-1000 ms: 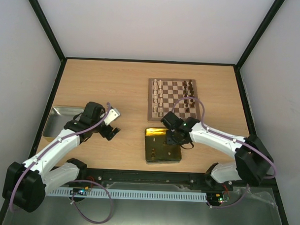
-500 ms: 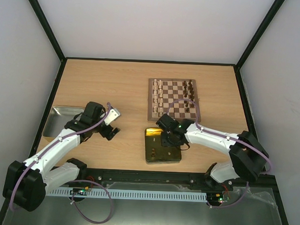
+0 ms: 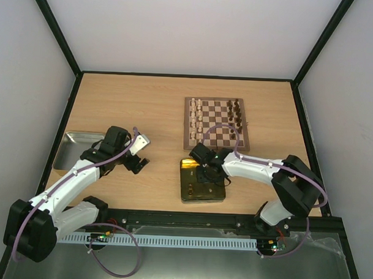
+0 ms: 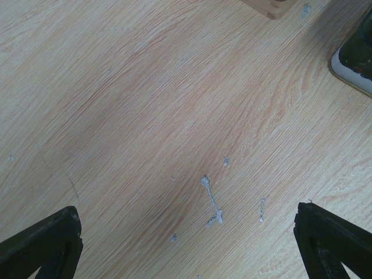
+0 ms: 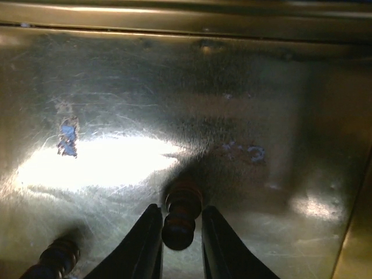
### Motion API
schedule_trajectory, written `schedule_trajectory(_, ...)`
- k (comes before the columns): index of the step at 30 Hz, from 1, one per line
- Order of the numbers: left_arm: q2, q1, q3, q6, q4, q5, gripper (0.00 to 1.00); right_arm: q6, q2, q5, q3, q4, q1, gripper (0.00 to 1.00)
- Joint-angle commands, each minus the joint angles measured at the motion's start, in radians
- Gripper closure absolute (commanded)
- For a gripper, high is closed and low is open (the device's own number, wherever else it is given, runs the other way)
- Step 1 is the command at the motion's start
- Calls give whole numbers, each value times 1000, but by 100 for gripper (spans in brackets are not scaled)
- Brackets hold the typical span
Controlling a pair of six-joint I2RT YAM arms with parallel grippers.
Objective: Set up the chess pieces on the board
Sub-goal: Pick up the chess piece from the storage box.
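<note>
Since a second ago the right arm has swung left from the tin's right edge, and the right claw point(image 3: 205, 175) now hangs low inside the gold tin point(image 3: 193, 197). A dark brown piece point(image 5: 185, 200) of turned wood, with a rounded head and a ringed neck, sits on the tin's scratched floor directly between the claw's two fingers. The jaws are narrow and close on both sides of it. Whether they actually pinch it, I cannot tell.

A second dark piece point(image 5: 58, 256) lies just left of the claw, making two visible in the wrist view. The one board point(image 3: 216, 123) lies just beyond the tin, with cream pieces point(image 3: 196, 118) along its left side and dark pieces point(image 3: 236, 117) along its right, too small to count. The left claw point(image 4: 186, 244) hovers wide open over bare table, beside the one grey tray point(image 3: 66, 153).
</note>
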Motion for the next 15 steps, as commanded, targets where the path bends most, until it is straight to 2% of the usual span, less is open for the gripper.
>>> schedule_trajectory(1, -6, 2, -15, 1, -1, 5, 1, 4, 39, 29, 3, 30, 8, 85)
schedule_trajectory(4, -6, 1, -14, 2, -2, 5, 1, -3, 53, 49, 22, 18, 8, 91)
schedule_trajectory(15, 10, -17, -13, 2, -1, 0, 1, -38, -11, 120, 110, -131, 7, 93)
